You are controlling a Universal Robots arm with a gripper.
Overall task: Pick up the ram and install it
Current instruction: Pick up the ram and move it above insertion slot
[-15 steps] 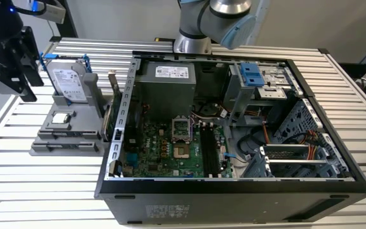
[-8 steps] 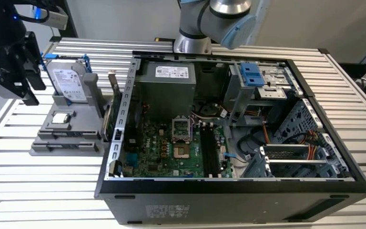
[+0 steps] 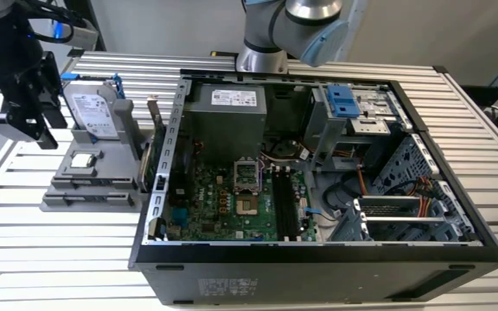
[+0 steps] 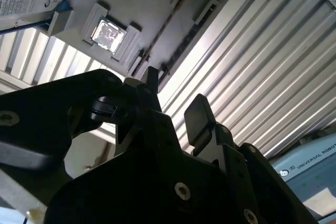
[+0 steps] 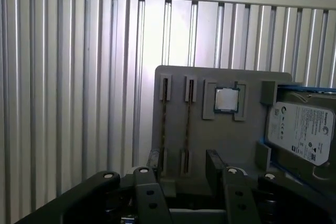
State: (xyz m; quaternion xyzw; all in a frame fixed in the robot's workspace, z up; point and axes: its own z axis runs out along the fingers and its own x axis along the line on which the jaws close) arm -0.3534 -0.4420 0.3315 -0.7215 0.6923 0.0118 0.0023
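Ram point(image 5: 187, 127) in holder point(image 5: 226, 137), beside case point(image 3: 318, 278)

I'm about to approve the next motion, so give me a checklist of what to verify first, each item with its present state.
1. End effector open, nothing held: ok.
2. Ram standing on edge in the grey holder: ok.
3. Ram lined up between the fingers in the first wrist view: ok; height above it: cannot tell.
4. Black memory slots on the motherboard look empty: ok.
5. Clearance from the hard drive beside the holder: cannot tell.
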